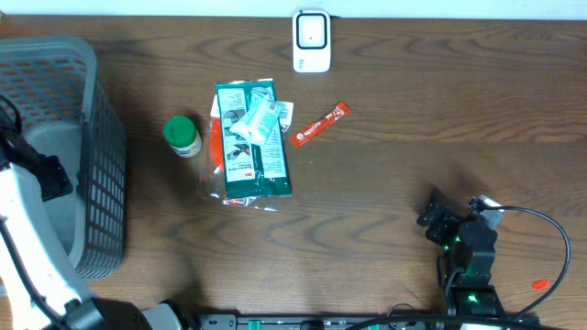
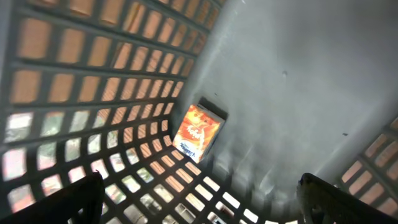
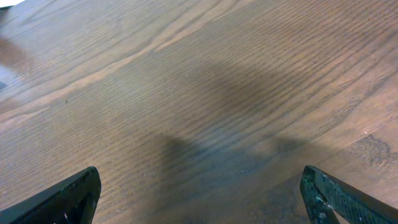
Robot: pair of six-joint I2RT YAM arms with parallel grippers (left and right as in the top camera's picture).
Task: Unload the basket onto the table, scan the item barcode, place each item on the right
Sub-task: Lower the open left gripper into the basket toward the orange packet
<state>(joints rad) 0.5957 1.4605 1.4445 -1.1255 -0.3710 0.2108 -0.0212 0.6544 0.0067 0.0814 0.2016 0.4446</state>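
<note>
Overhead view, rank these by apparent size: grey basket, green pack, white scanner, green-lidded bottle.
1. grey basket
2. green pack
3. white scanner
4. green-lidded bottle, clearly smaller than the scanner.

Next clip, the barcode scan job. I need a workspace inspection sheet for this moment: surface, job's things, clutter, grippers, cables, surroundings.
Surface: brown wooden table, bare under the right arm.
Job's things: white scanner at the far edge; orange packet lying in the grey basket; green packets piled mid-table, with a green-capped bottle and a red sachet on either side.
Clutter: small red object near the right arm, too small to identify.
Grippers: left gripper open, empty, inside the basket above the orange packet; right gripper open over bare table.
Cables: black cable looping beside the right arm.
Surroundings: nothing seen.
</note>
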